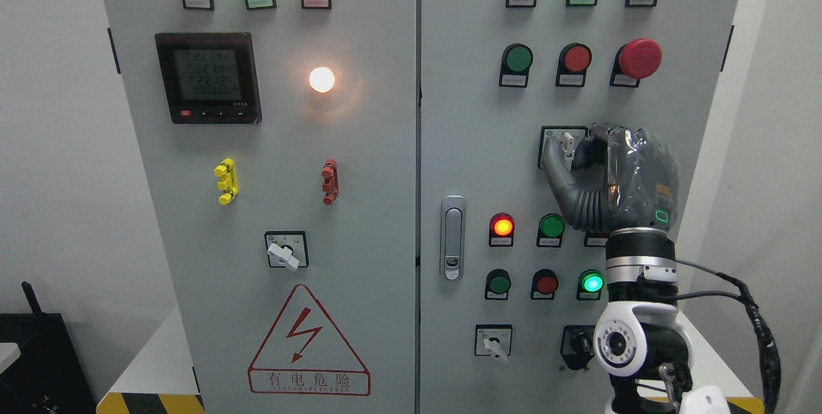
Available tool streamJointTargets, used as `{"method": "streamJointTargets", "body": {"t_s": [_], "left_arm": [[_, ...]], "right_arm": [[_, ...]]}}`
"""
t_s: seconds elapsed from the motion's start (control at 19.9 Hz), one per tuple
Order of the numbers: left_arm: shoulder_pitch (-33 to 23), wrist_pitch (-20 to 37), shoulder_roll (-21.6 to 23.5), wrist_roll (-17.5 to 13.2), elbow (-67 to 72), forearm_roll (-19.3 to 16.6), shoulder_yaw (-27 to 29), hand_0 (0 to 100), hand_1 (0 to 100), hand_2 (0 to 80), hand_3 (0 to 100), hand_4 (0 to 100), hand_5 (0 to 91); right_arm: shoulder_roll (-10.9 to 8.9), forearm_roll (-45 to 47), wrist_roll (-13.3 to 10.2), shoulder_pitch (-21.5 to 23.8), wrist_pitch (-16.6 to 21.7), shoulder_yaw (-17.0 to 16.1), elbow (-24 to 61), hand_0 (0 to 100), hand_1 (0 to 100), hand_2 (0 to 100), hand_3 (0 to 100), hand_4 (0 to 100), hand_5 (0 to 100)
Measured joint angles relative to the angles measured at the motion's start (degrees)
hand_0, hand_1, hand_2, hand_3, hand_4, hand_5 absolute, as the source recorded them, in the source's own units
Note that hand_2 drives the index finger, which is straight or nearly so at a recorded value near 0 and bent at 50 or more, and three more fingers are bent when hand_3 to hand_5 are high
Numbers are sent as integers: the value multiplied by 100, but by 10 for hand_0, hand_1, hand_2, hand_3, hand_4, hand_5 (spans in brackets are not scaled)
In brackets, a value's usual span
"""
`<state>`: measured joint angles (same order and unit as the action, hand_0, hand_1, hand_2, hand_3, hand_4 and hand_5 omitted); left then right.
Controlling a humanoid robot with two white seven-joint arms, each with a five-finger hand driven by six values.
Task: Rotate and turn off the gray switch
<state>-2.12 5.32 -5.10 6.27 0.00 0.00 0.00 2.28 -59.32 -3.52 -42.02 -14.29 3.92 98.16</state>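
Observation:
The gray switch (568,146) is a small pale knob on a black square plate in the middle of the cabinet's right door (469,144); its handle stands about upright. My right hand (571,154) reaches up from the lower right and closes around the knob. The thumb (553,167) is on the knob's left side and the fingers (594,144) curl in from its right. The back of the hand hides the plate's right part. My left arm is out of view.
Lit and unlit round push buttons and lamps surround the switch, with a red mushroom stop button (639,58) above. Other rotary switches sit at the left door (286,253) and lower right (494,342). A door handle (453,237) is left of my hand.

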Motion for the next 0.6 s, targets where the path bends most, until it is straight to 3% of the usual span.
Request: {"method": "streamJointTargets", "body": {"t_s": [0.6], "left_arm": [[0,-11,0,-1,0,0,0,120,389,0,0,0,0]], "right_arm": [[0,4,6,5,6,8,-5,523,298,799,847,715,779]]}}
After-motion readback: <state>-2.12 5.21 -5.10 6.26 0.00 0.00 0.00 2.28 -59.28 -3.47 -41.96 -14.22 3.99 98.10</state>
